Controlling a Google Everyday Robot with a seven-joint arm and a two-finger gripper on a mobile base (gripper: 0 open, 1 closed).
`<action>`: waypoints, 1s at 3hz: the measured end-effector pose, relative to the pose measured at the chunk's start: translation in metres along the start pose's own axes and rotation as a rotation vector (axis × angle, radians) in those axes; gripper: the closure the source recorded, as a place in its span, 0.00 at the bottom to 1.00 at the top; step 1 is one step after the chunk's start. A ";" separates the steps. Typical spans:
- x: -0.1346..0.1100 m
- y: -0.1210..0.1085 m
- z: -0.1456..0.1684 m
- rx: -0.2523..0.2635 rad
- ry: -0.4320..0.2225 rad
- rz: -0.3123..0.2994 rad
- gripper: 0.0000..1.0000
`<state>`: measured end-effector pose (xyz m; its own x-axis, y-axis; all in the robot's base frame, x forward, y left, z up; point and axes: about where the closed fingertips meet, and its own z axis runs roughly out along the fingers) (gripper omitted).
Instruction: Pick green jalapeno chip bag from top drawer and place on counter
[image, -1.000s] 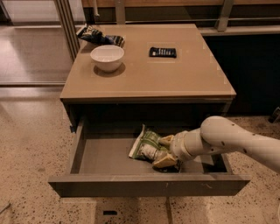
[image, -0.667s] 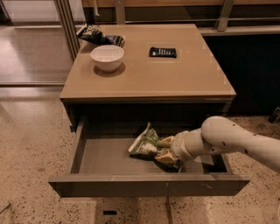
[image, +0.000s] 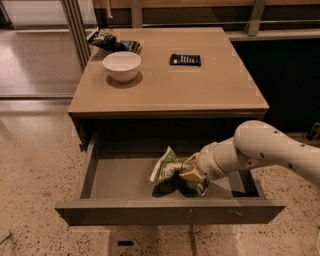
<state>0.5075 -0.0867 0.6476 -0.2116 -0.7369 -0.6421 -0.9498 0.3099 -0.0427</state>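
Observation:
The green jalapeno chip bag (image: 166, 169) is light green and white, inside the open top drawer (image: 125, 175), right of its middle. My gripper (image: 186, 171) reaches in from the right on a white arm and is shut on the green jalapeno chip bag, holding it slightly tilted just above the drawer floor. The bag's right part is hidden behind the gripper. The counter (image: 170, 80) is the tan tabletop above the drawer.
On the counter stand a white bowl (image: 122, 65) at the back left, a dark blue-black snack bag (image: 111, 41) behind it, and a small black flat object (image: 185, 59) at the back middle. The drawer's front panel (image: 170, 211) sticks out toward me.
The bag has risen and tilted a little in my gripper; its left end now points up. The arm has shifted slightly.

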 end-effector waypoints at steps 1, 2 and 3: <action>-0.022 -0.002 -0.036 0.000 0.009 0.004 1.00; -0.058 -0.015 -0.079 0.034 -0.008 -0.019 1.00; -0.116 -0.035 -0.132 0.117 -0.050 -0.099 1.00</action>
<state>0.5345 -0.0912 0.8246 -0.1036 -0.7375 -0.6673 -0.9315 0.3072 -0.1949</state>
